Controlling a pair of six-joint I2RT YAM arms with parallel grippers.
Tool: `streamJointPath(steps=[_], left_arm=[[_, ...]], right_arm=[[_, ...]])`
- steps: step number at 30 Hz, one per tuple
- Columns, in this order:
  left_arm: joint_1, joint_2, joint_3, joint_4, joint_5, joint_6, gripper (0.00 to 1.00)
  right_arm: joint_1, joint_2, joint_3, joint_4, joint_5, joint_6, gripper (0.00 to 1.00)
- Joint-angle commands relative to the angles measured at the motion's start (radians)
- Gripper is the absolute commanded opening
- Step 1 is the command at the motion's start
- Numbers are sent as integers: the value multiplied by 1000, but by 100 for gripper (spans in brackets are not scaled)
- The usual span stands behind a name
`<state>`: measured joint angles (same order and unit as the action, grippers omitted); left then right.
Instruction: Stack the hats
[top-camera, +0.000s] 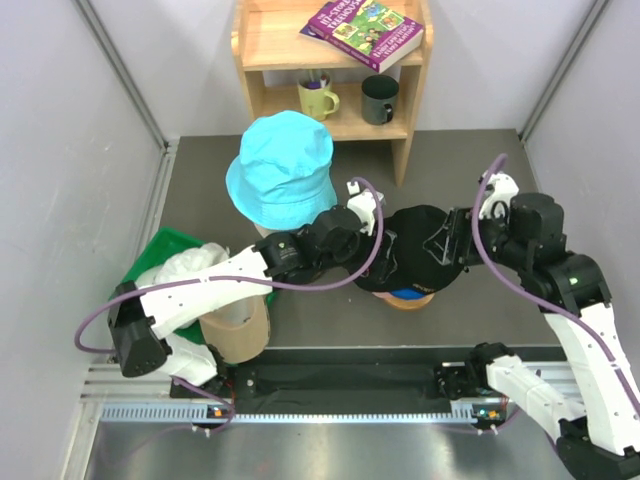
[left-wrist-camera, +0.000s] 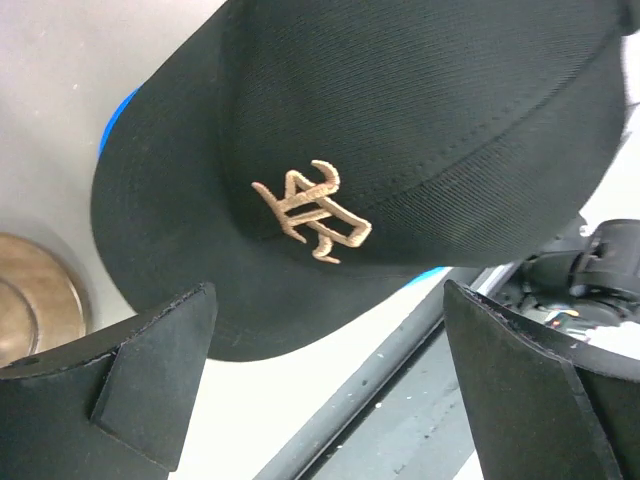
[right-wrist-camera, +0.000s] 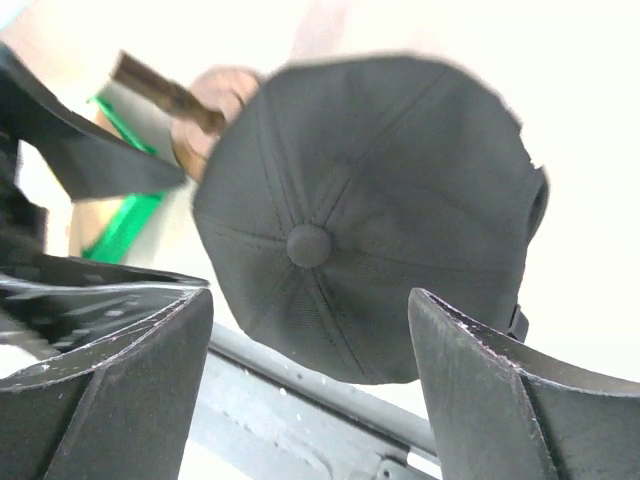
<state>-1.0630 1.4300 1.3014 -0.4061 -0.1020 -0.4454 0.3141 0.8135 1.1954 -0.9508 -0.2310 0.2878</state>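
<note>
At the back stands a wooden shelf, a colourful book lying flat on its top board, with a yellow-green mug and a dark mug on the board below. At the left, a green bin holds crumpled white plastic, with a tan tub just beside it.

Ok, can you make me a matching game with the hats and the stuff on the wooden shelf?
Things:
1. bucket hat
2. black cap
3. book
4. dark mug

Clues:
A. lying on the top shelf
B. gold stitching on the front
C. standing on the lower shelf
D. cyan all over

Pairs: 1-D, 2-B, 3-A, 4-C.
</note>
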Motion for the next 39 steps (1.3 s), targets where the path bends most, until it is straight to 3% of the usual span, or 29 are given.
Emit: streamJointPath(steps=[1,8,11,15,23,29,39], left_arm=[[-2,-2,-7,24,-45,1,99],[-2,-39,-97,70,-50,4,98],[-2,-60,-177,140,-24,17,98],[-3,-69,-251,193,8,2,98],[-2,-10,-294,190,24,-7,98],[-3,43,-289,191,47,-6,98],[-3,49,-286,191,28,-3,98]], right_arm=[[-4,-4,61,35,48,56,79],[-87,6,-32,147,-2,111,77],[-150,-2,-118,190,-92,122,77],[-171,-25,-201,218,-145,132,80],[-170,-37,-243,225,-142,145,88],[-199,-50,-171,201,-107,152,96],[-391,-27,-164,179,-209,88,86]])
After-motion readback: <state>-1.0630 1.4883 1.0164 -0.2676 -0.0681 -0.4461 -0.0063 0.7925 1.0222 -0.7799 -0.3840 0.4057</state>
